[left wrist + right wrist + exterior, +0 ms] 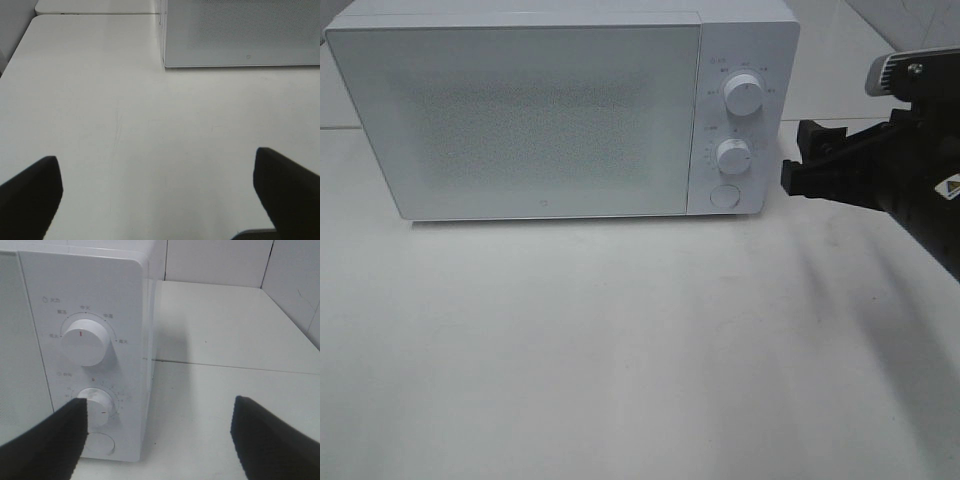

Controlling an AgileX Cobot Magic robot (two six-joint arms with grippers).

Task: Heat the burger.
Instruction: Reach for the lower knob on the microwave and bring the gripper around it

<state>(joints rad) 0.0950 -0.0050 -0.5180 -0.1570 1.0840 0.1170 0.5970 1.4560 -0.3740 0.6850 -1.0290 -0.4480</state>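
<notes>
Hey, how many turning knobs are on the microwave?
2. The upper knob and the lower knob sit one above the other on the microwave's right-hand panel. The round button beneath is no knob. None seems hidden.

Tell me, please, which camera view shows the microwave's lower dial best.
The right wrist view: the lower dial is close up, its tick marks visible. The exterior high view shows it small; the left wrist view shows only the microwave door, no dial.

White microwave stands shut on a white table.
Upper knob, lower knob and round button stack down its panel.
</notes>
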